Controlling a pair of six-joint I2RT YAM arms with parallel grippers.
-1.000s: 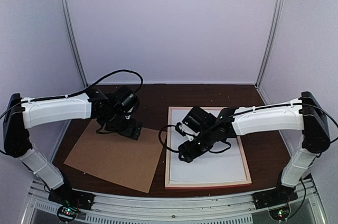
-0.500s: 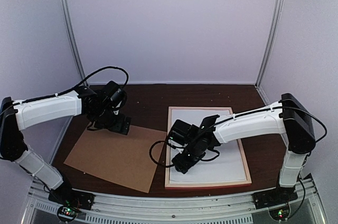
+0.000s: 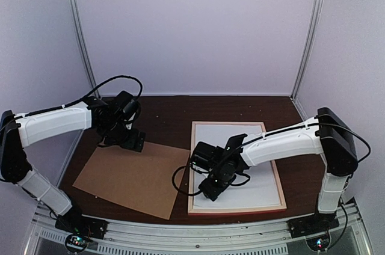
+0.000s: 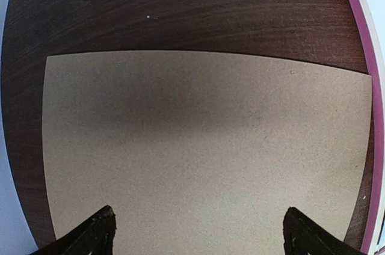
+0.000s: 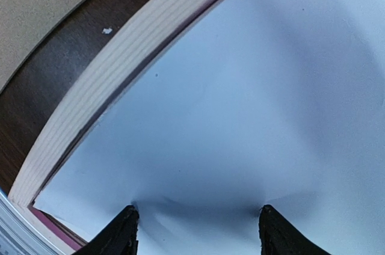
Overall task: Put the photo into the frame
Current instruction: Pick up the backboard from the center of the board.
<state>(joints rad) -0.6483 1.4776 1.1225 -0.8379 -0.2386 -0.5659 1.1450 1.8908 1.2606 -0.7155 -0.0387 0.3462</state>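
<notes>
Nearest to us, at the near-left corner of the large rectangular frame [image 3: 236, 210], the right gripper [image 3: 210, 189] is down inside the rim. The frame is salmon-pink at its edge and lies with its pale wood side up. In the right wrist view the gripper's two black fingertips [image 5: 123, 231] stand apart and press on a plain white sheet [image 5: 240, 86], which puckers between them. That sheet fills the frame's recess from edge to edge. We take it for the photo lying print-side down, though no dark print shows in any view, so we cannot be sure.

Just left of the frame lies a plain brown cardboard board [image 3: 132, 177], flat on the table and turned a little askew, its right corner close to the frame's left rim. Over the board's edge farthest from us, well left of the frame, the left gripper [image 3: 129, 141] hovers with its jaws wide apart and nothing between them. Beyond the frame is bare dark brown wooden table [image 3: 174, 110].

We judge the step in hand to be seating the sheet flat in the recess. The next move calls for light, even pressure toward that corner, without creasing the paper, until the sheet lies under the wooden lip all round. The left arm is placed well to fetch the board afterwards.
</notes>
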